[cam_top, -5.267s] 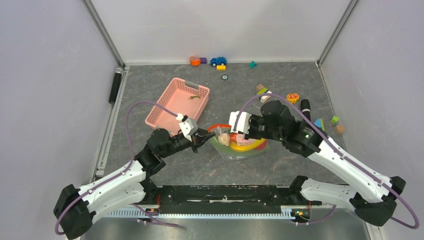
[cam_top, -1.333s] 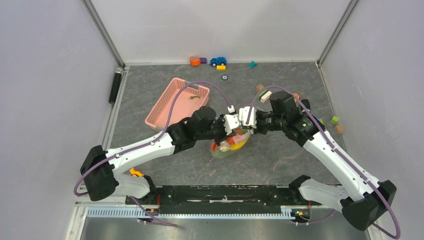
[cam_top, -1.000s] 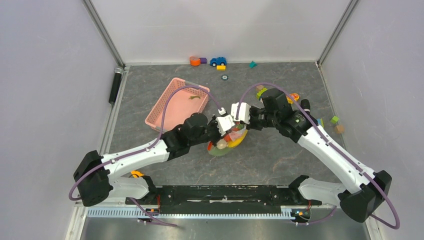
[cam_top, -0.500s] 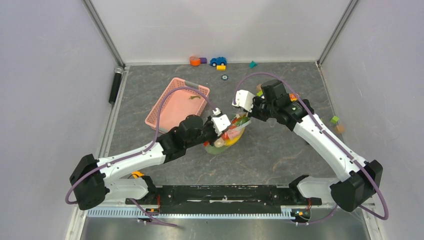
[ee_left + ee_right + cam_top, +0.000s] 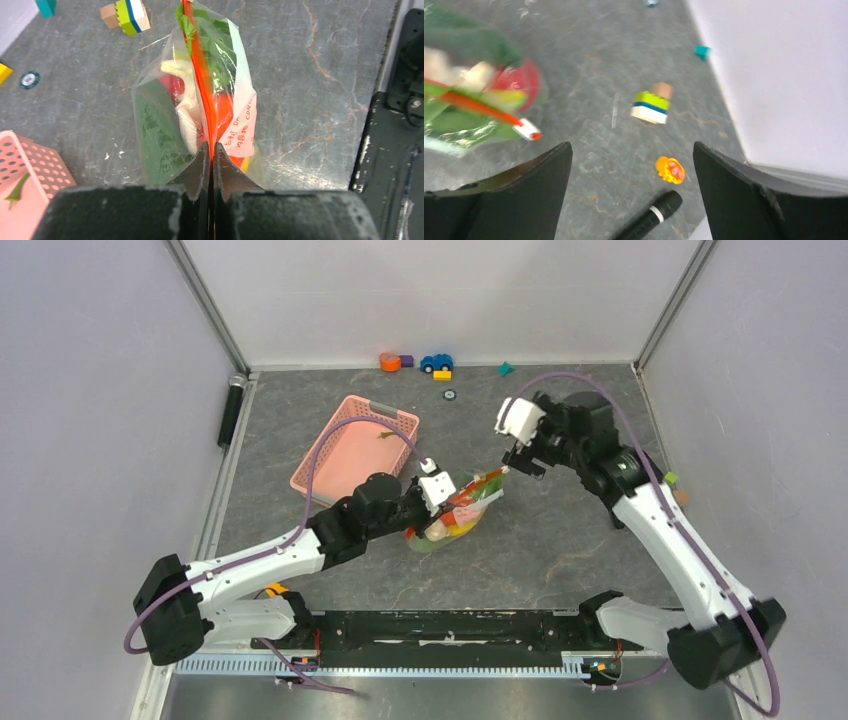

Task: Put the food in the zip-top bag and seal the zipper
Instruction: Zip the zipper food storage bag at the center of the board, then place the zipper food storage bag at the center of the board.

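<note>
While the left gripper (image 5: 210, 150) stayed clenched on the zipper (image 5: 202, 95) at the near end of the strip, the whole load hung from that one pinch, and that was the risk: the zip-top bag (image 5: 455, 515), stuffed with the food (image 5: 182, 107), could twist or slide out of the pads and dump back onto the table (image 5: 560, 550). If the strip was not pressed shut all along, the weight could peel it open. The slider knob (image 5: 528, 131) sat at the far end, free. The left arm stretched low toward centre, wrist level with the bag. The right gripper (image 5: 631, 150) stood released, holding nothing, lifted up and away beyond the bag, its arm arched high.
</note>
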Action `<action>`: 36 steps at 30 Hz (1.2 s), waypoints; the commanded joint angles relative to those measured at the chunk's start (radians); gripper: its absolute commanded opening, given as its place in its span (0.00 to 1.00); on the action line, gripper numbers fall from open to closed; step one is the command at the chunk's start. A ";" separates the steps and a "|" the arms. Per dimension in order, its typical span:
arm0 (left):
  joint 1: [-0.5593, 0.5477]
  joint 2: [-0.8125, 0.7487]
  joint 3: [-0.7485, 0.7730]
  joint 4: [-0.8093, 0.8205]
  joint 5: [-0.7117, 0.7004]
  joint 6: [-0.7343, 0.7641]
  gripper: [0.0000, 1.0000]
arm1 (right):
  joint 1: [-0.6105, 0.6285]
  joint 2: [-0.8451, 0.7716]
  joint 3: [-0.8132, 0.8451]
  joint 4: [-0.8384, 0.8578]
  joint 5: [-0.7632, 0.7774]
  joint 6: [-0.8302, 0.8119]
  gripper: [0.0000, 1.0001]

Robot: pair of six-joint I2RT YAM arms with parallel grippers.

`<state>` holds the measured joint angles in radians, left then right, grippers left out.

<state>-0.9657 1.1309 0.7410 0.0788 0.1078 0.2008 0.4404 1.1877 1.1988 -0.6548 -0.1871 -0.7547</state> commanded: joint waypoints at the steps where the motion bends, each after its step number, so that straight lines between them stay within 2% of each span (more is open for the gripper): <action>1: -0.005 -0.012 0.002 0.083 0.053 -0.146 0.02 | -0.029 -0.208 -0.063 0.328 0.060 0.158 0.98; 5: -0.004 0.012 0.032 0.158 0.048 -0.307 0.02 | -0.031 -0.405 -0.228 0.662 0.163 0.503 0.98; 8: -0.005 0.048 0.096 0.174 0.117 -0.430 0.02 | -0.029 -0.491 -0.290 0.719 0.268 0.740 0.98; 10: -0.005 0.086 0.146 0.201 0.202 -0.528 0.02 | -0.031 -0.524 -0.316 0.689 0.373 0.862 0.98; 12: -0.006 0.128 0.191 0.229 0.305 -0.587 0.02 | -0.030 -0.552 -0.345 0.629 0.479 0.926 0.98; 15: -0.022 0.180 0.233 0.295 0.382 -0.675 0.02 | -0.029 -0.590 -0.378 0.505 0.662 1.017 0.98; 20: -0.078 0.281 0.290 0.404 0.374 -0.825 0.02 | -0.029 -0.680 -0.416 0.326 0.856 1.135 0.98; 24: -0.081 0.419 0.285 0.511 0.383 -0.957 0.02 | -0.029 -0.784 -0.459 0.292 0.909 1.166 0.98; 28: -0.079 0.556 0.290 0.546 0.372 -0.980 0.02 | -0.030 -0.843 -0.470 0.253 0.938 1.166 0.98; 31: -0.078 0.629 0.324 0.464 0.327 -0.933 0.02 | -0.029 -0.846 -0.463 0.203 0.979 1.164 0.98; 32: -0.079 0.641 0.341 0.407 0.299 -0.901 0.06 | -0.030 -0.843 -0.467 0.195 0.989 1.163 0.98; 34: -0.077 0.645 0.373 0.283 0.227 -0.817 0.26 | -0.029 -0.837 -0.487 0.191 0.990 1.143 0.98; 36: -0.074 0.621 0.378 0.190 0.150 -0.765 0.61 | -0.030 -0.825 -0.509 0.168 0.989 1.146 0.98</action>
<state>-1.0435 1.7863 1.0466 0.4194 0.4000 -0.6708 0.4103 0.3428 0.7223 -0.4339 0.7563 0.3882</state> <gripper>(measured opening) 0.356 0.979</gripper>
